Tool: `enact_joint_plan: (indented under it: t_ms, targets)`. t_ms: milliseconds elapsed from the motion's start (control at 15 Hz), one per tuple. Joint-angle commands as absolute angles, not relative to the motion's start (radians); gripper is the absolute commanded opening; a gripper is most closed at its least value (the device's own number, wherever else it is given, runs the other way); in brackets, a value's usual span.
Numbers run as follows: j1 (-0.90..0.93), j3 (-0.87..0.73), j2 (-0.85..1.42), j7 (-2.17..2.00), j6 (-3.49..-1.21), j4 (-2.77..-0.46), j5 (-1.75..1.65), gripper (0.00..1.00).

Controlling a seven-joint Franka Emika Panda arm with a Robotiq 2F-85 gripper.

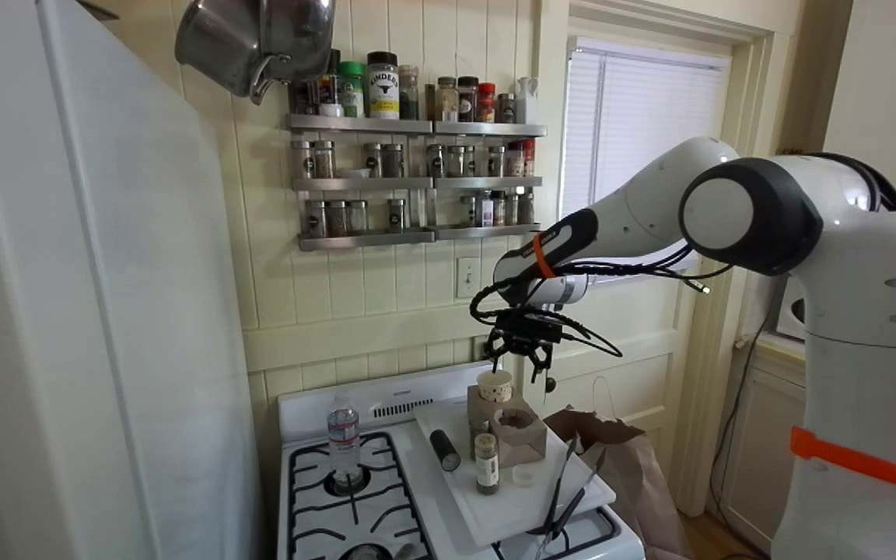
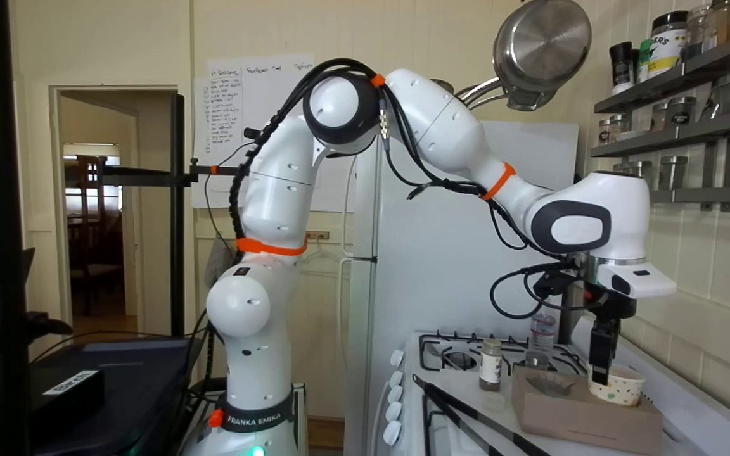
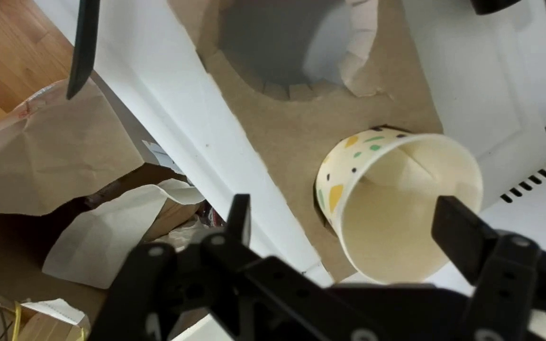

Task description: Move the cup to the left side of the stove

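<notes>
Pointing down at the cup (image 2: 625, 389), gripper (image 1: 515, 373) has its fingers (image 3: 462, 241) spread well apart; in the wrist view one overlaps the cup's mouth, the other shows clear of its wall. Touch between them unclear. Cup upright, mouth up, axis roughly vertical, lower part seated in a hole of the brown carrier (image 2: 580, 415). Carrier on the white board (image 1: 510, 513), atop the stove (image 1: 440, 505), near its back panel (image 1: 312, 420). Shaker (image 1: 486, 467) upright near carrier.

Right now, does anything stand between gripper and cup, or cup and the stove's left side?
Nothing visible separates the gripper and cup. Leftward across the stove, a dark cylinder lies on the white board and a clear bottle stands beyond it.
</notes>
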State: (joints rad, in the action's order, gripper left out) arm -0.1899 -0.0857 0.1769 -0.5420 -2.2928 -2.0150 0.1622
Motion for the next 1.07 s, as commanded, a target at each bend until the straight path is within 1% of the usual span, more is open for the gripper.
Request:
enact_joint_plan:
  t_ms: [0, 67, 267, 400, 600, 667, 733, 1000]
  targets:
    - [-0.160, -0.124, 0.250, -0.574, -2.212, -1.916, 0.162, 0.73]
    - [-0.158, -0.128, 0.263, -0.576, -2.201, -1.902, 0.165, 0.71]
    - [-0.150, -0.141, 0.298, -0.591, -2.181, -1.870, 0.168, 0.45]
    - [-0.148, -0.147, 0.310, -0.596, -2.182, -1.861, 0.169, 0.31]
    - [-0.141, -0.153, 0.295, -0.607, -2.195, -1.867, 0.164, 0.06]
    - [-0.139, -0.154, 0.288, -0.606, -2.197, -1.869, 0.164, 0.01]
    - [-0.137, -0.156, 0.281, -0.606, -2.198, -1.872, 0.164, 0.00]
    - [-0.132, -0.160, 0.273, -0.616, -2.196, -1.868, 0.162, 0.01]
